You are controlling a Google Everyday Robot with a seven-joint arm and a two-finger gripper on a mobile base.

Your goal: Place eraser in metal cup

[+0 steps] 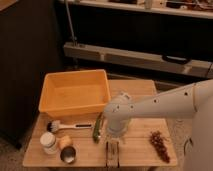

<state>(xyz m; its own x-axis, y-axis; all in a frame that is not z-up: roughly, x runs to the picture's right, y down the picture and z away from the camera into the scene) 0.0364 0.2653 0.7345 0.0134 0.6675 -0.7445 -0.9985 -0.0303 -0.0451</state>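
Camera view puts the job at the reach step: the hand [116, 131] hangs low over the middle of the counter [145, 152], just behind the eraser [113, 152], and it is partly open. That eraser lies flat at the counter's front edge, a pale tan block with a dark lengthwise stripe, apparently not gripped yet. Well apart from it, near the white jar [48, 142], stands the metal cup [68, 155]. Next, I'd judge, the hand must drop, pinch the block across its narrow width, and carry it over; it looks narrower than the cup, so it should go in on end
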